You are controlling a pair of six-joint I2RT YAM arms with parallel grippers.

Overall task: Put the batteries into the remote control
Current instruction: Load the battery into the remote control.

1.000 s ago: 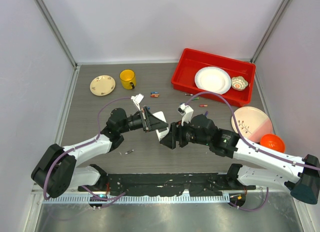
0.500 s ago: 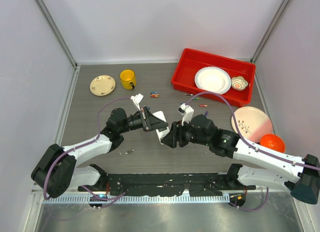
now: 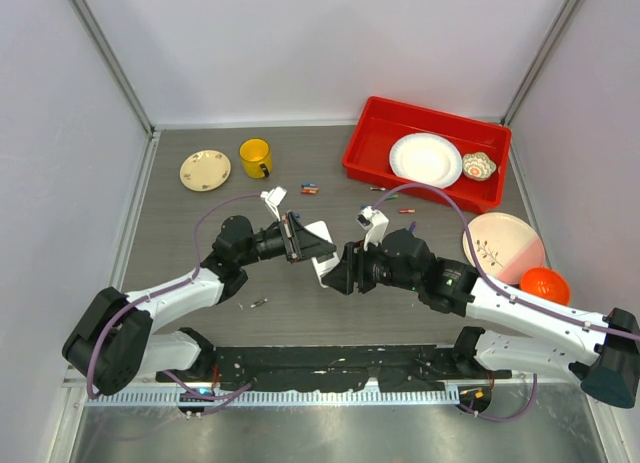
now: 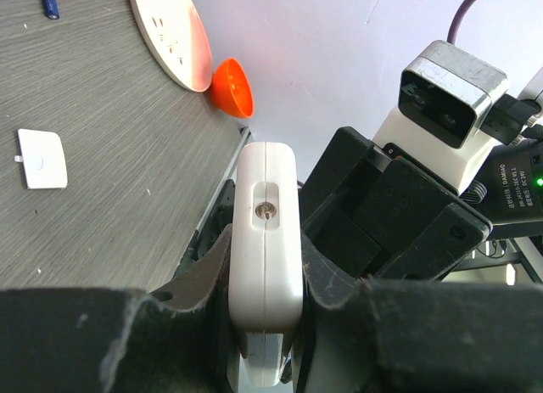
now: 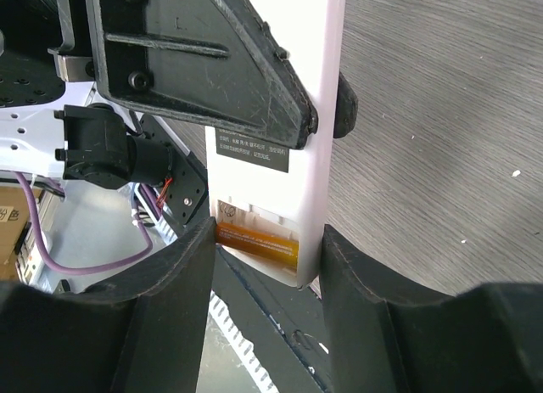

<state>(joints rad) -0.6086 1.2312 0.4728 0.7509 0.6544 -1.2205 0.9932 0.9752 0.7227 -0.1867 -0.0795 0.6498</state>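
**Bench (image 3: 180, 233), grey; contents listed left to right**

1. Small floral plate (image 3: 205, 169) and yellow mug (image 3: 255, 157): being stored at the far left, near each other.
2. Left end effector (image 3: 297, 239): being clamped on the remote control (image 4: 265, 240). The remote is being held on edge, clear of the bench, with its narrow white side gripped between both fingers in the left wrist view.
3. Loose batteries (image 3: 309, 189): being stored on the bench beyond the left end effector, well apart from the remote. Several batteries are lying nearer the red bin (image 3: 362, 143).
4. Right end effector (image 3: 336, 274): being closed on the free end of the remote, one finger against each long edge. In the right wrist view an orange battery (image 5: 257, 238) is being shown in the open compartment, between those fingers.
5. Small white flat piece (image 4: 42, 159): lying on the bench, apart from both end effectors.
6. Red bin: carrying a white paper plate (image 3: 426, 159) and a small patterned dish (image 3: 479, 165).
7. Pink-and-white plate (image 3: 503, 245) and orange bowl (image 3: 545, 283): being stored at the right edge, just beside each other.
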